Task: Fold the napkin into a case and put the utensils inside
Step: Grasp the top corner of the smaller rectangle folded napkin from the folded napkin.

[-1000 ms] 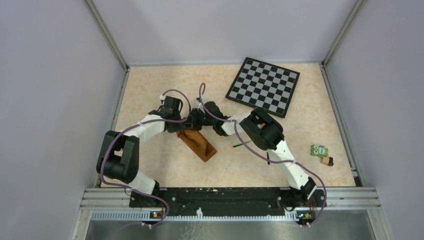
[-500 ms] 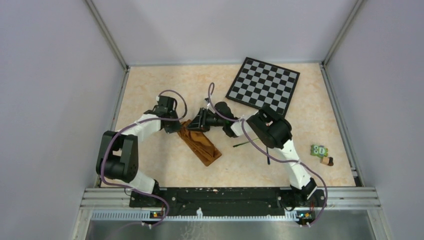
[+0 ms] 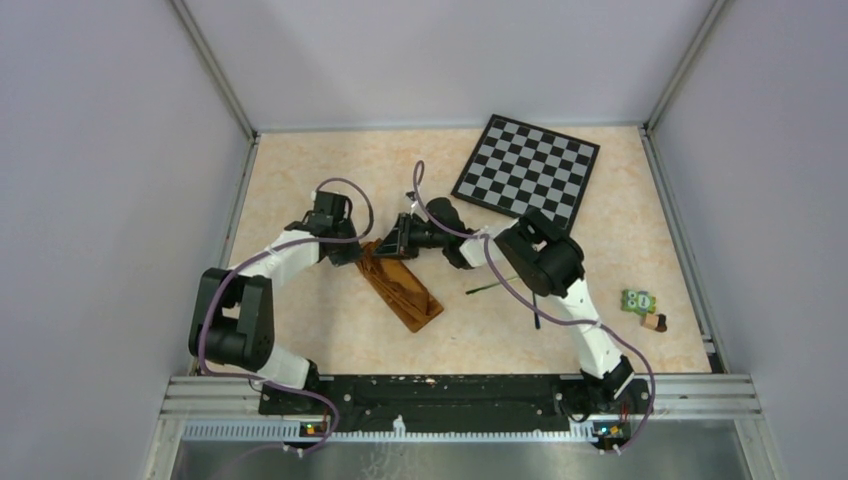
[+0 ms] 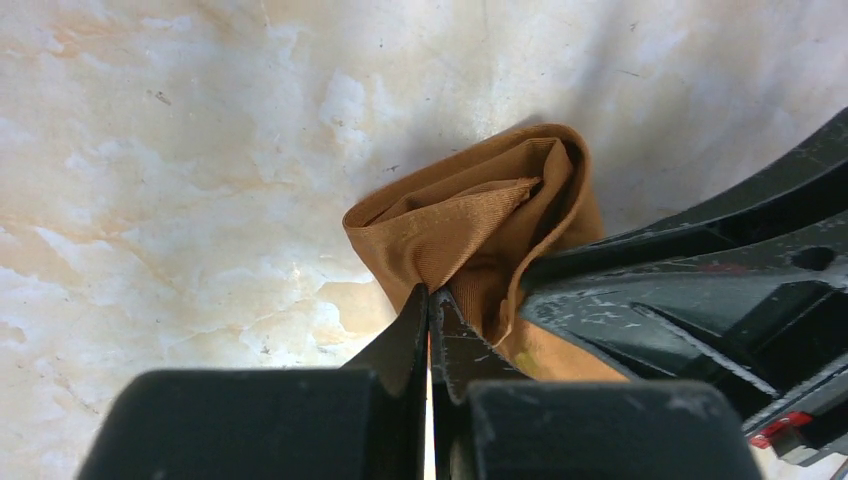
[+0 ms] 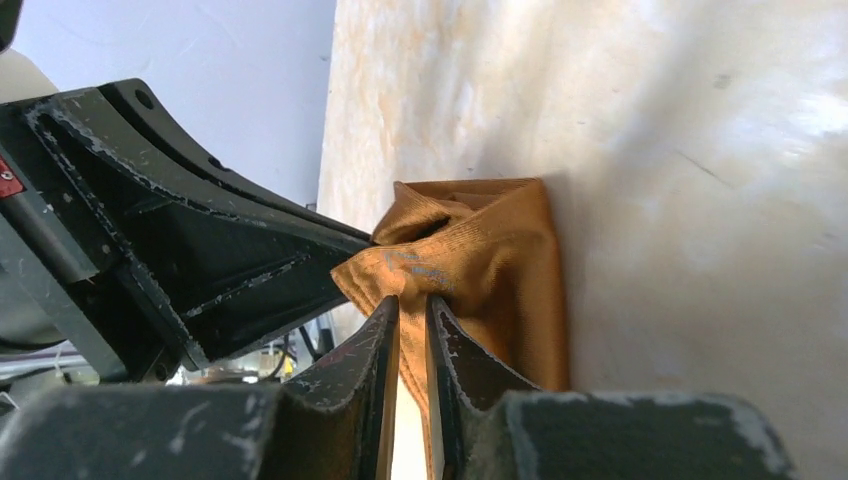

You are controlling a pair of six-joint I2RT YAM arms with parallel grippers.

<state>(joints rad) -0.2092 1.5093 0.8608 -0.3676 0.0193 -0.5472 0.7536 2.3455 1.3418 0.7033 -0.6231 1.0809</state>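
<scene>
Top view's bright and even, soft shadows pooling under both arms (image 3: 285, 252) on the pale surface (image 3: 300, 180). Left wrist: weave of the case (image 4: 470, 215) crisp, left tool (image 4: 429, 297) dark and soft up close. Right wrist: glare bleaches the surface at right, shadow beside the case.

rust-brown folded case (image 3: 402, 290), diagonal, thin utensil (image 3: 484, 288) nearby

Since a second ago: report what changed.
The left gripper and right gripper drew apart at the far end of the case. Both are shut on that end, which now lies stretched wider. The board and fork stayed put.
</scene>
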